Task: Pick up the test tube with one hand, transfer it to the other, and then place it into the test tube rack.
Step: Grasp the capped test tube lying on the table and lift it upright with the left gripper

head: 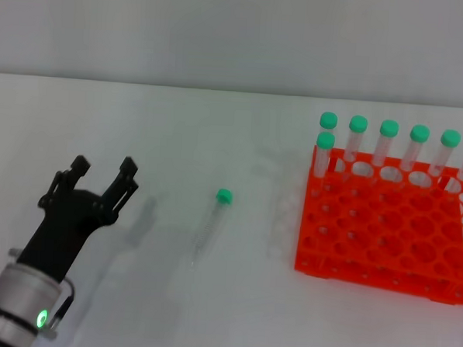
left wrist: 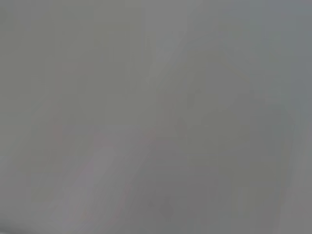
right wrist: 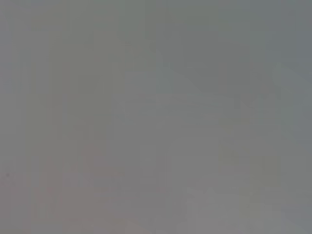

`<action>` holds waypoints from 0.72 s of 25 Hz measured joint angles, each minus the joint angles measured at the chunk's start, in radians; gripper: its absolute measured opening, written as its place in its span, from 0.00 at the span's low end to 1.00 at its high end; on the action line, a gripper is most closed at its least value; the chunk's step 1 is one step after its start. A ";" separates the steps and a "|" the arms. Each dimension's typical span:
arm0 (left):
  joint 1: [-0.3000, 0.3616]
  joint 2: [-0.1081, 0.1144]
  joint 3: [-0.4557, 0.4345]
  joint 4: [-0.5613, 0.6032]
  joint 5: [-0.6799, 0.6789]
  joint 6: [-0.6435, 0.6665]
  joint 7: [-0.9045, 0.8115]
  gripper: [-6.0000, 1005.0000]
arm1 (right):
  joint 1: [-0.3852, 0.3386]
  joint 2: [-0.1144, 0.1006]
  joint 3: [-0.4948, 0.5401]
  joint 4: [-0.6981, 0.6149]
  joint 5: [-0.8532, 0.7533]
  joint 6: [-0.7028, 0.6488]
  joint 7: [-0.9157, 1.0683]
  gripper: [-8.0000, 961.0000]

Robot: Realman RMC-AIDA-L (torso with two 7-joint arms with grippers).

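Note:
A clear test tube with a green cap lies flat on the white table in the head view, near the middle. The orange test tube rack stands to its right and holds several green-capped tubes upright along its far rows. My left gripper is open and empty, low over the table to the left of the lying tube, a clear gap away from it. The right gripper is out of view. Both wrist views show only plain grey.
The white table ends at a grey wall behind. The rack's right end runs past the picture's right edge.

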 joint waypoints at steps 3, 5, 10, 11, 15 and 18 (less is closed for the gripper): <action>-0.061 0.020 0.000 -0.021 0.020 0.003 -0.129 0.87 | 0.000 -0.001 0.006 -0.002 0.000 0.000 0.000 0.86; -0.108 0.041 0.001 -0.066 0.058 0.004 -0.257 0.87 | 0.001 -0.002 0.007 -0.005 0.000 0.000 0.000 0.86; -0.261 0.124 0.006 -0.275 0.262 0.047 -0.748 0.87 | 0.009 -0.002 0.007 -0.008 0.001 0.000 0.000 0.86; -0.285 0.134 0.007 -0.322 0.303 0.065 -0.824 0.87 | 0.011 -0.001 0.007 -0.008 0.001 0.000 0.000 0.86; -0.417 0.147 0.059 -0.607 0.465 0.189 -1.136 0.87 | 0.014 -0.001 0.007 -0.011 0.004 0.000 0.000 0.86; -0.511 0.141 0.143 -0.790 0.571 0.252 -1.336 0.87 | 0.017 -0.002 0.007 -0.012 0.006 0.001 0.000 0.86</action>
